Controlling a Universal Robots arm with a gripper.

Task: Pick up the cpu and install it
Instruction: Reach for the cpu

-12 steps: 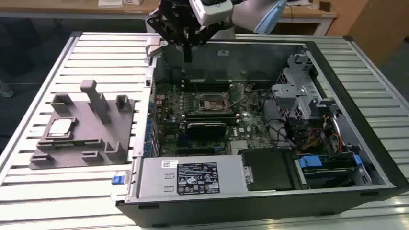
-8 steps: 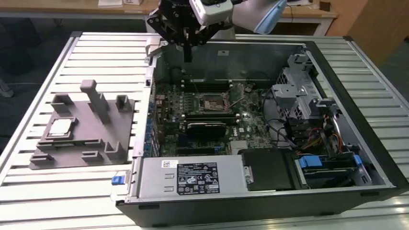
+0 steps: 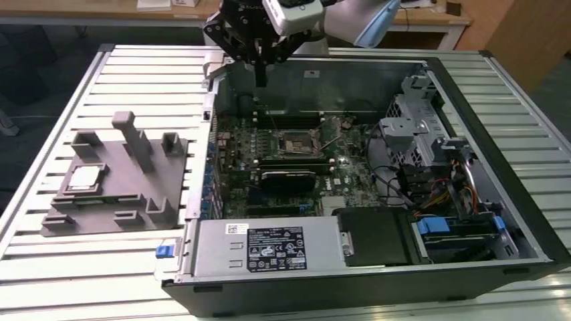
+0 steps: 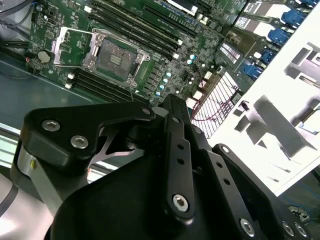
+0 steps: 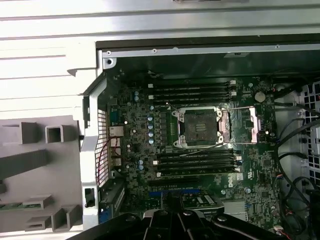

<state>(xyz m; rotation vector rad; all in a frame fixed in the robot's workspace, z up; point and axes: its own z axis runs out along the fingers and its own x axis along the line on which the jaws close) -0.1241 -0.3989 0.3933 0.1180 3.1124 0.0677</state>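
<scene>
Exterior view high, wrist views overlooking motherboard (image 5: 250, 170)

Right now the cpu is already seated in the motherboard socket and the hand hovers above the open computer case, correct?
Not quite. The exterior view shows the cpu lying on the grey fixture block outside the computer case, and the motherboard socket is empty. The rest holds: the hand hovers above the open case.

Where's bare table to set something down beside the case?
Bare slatted table lies between the grey fixture block and the near edge, and between it and the far edge. Inside the computer case it is crowded: motherboard, cables, drive bays.
</scene>
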